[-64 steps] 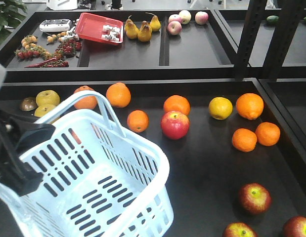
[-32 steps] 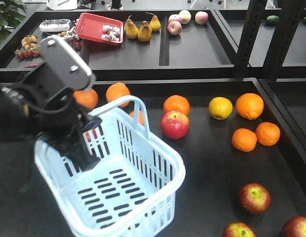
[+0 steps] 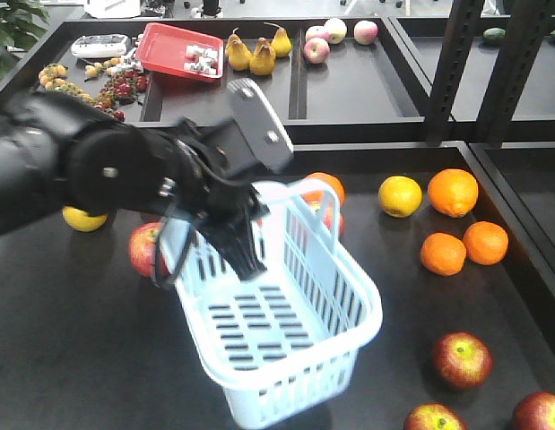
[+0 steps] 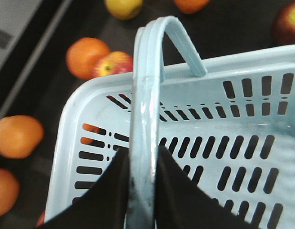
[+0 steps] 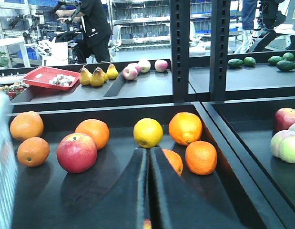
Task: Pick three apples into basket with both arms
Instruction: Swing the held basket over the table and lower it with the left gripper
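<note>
My front camera sits high, looking down and forward across the black counter [image 3: 98, 358] to the rear shelf [image 3: 349, 90]. It takes in my left arm [image 3: 71, 170] and the pale blue slotted plastic basket [image 3: 286, 358]. My left wrist camera looks along my left claw [image 4: 141, 160], very close on that basket's loop handle [image 4: 145, 95] and rim. My right wrist camera rides low above the counter, facing level past my right claw [image 5: 148, 160] toward the shelf. Front and right views share the round yellow fruit [image 3: 400, 195] and flat red tray [image 3: 180, 50].
</note>
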`<state>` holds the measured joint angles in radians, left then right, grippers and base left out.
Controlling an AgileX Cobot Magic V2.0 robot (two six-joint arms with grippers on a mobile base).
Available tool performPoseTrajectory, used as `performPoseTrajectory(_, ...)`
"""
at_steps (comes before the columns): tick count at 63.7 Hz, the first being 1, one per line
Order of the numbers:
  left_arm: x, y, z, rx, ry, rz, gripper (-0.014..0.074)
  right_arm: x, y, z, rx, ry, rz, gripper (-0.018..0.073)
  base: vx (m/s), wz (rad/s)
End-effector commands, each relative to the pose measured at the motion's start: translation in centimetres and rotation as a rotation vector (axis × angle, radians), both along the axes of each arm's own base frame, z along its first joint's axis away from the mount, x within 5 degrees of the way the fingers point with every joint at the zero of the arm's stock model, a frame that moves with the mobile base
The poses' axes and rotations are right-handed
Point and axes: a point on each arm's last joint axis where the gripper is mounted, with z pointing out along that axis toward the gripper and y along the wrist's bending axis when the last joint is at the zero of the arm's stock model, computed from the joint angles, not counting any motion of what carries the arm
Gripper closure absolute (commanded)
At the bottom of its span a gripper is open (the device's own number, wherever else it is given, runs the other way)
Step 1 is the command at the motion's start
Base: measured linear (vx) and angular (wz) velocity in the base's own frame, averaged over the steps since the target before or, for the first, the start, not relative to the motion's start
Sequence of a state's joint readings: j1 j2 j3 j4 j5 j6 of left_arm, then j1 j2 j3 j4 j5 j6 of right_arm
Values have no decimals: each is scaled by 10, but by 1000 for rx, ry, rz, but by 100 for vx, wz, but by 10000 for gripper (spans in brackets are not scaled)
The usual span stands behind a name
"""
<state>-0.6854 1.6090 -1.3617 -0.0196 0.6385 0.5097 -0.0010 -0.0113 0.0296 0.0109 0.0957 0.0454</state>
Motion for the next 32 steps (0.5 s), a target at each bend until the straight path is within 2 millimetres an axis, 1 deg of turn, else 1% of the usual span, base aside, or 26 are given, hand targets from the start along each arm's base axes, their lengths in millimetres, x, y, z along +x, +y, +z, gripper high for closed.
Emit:
performPoseTrajectory(1, 2, -8, 21, -82, -103, -79, 603, 0, 0, 3, -11, -76, -6, 563, 0, 0)
performPoseTrajectory(7, 3, -15, 12, -68, -97, -149, 603, 0, 0, 3, -11, -76, -6, 563, 0, 0)
performPoseTrajectory(15, 3, -21, 8, -68, -111, -227, 603, 0, 0, 3, -11, -76, -6, 563, 0, 0)
performPoseTrajectory(26, 5, -22, 8, -54, -157, -256, 603, 0, 0, 3, -11, -76, -6, 563, 0, 0)
performPoseTrajectory(32, 8, -25, 2, -44, -147, -256, 603, 0, 0, 3, -11, -76, -6, 563, 0, 0)
